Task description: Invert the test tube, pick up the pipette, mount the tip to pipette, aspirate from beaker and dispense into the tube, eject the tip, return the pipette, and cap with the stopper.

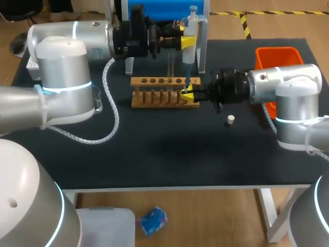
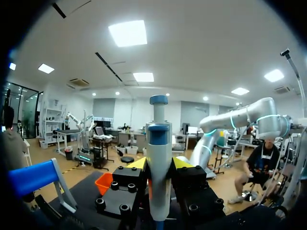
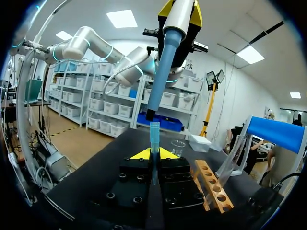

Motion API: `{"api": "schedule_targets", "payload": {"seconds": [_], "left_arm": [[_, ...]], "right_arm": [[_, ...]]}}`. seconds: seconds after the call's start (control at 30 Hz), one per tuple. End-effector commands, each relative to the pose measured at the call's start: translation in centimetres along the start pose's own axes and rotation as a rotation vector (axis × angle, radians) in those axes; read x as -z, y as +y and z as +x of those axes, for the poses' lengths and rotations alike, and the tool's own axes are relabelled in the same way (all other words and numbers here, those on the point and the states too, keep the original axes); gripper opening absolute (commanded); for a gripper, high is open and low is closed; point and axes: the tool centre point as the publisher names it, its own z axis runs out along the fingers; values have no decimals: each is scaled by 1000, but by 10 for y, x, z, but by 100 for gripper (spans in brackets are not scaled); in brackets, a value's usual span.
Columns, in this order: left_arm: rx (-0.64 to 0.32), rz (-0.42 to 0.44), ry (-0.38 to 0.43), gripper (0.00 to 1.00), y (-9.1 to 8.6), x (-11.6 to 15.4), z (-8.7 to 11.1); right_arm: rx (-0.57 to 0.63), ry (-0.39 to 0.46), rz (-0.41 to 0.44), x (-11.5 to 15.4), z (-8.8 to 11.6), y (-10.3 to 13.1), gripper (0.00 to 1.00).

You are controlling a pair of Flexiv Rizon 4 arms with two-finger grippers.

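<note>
Left tool point(image 1: 188, 42) clamps pipette point(image 2: 159, 167); nozzle cut off in own wrist view. Right tool point(image 1: 188, 95) clamps tip point(image 3: 154, 132), seemingly just below nozzle. Dark counter point(image 1: 154, 154) carries stopper point(image 1: 231, 120).

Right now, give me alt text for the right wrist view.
The right hand holds a blue pipette tip upright; above it, the pipette in the left hand points down, ending just short of the tip. A wooden rack stands beside.
</note>
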Motion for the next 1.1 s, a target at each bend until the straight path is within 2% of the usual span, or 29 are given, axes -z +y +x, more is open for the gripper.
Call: {"api": "schedule_targets", "payload": {"seconds": [0.03,0.83,1.1], "left_arm": [[1,-1,3,0,-1,0,-1],[1,-1,3,0,-1,0,-1],[1,-1,3,0,-1,0,-1]], "right_arm": [[0,-4,-5,2,3,0,0],[3,-3,-25,4,6,6,0],[-110,-7,-98,4,9,10,0]]}}
